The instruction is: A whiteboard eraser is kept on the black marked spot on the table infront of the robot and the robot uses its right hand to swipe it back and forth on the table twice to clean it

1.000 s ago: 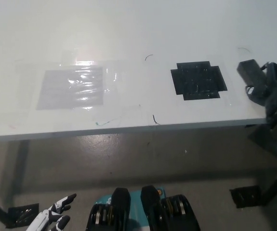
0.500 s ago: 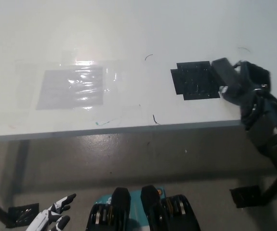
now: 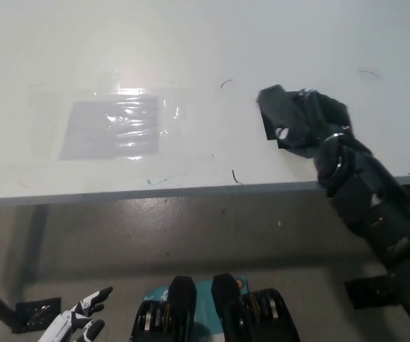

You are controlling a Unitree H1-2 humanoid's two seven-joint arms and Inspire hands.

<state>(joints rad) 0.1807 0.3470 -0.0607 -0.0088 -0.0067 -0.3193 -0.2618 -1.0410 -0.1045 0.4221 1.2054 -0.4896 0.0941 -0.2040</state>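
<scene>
White table over grey floor; right hand clasps the eraser beside a taped grey patch; left hand, fingers spread, low.

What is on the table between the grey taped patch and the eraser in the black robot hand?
Head view: only bare white table with small pen marks between patch and eraser.

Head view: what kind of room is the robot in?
Probably a lab or workshop. A plain white table with pen scribbles and a taped plastic sheet stands on a grey concrete floor, and the right hand wipes the table.
</scene>
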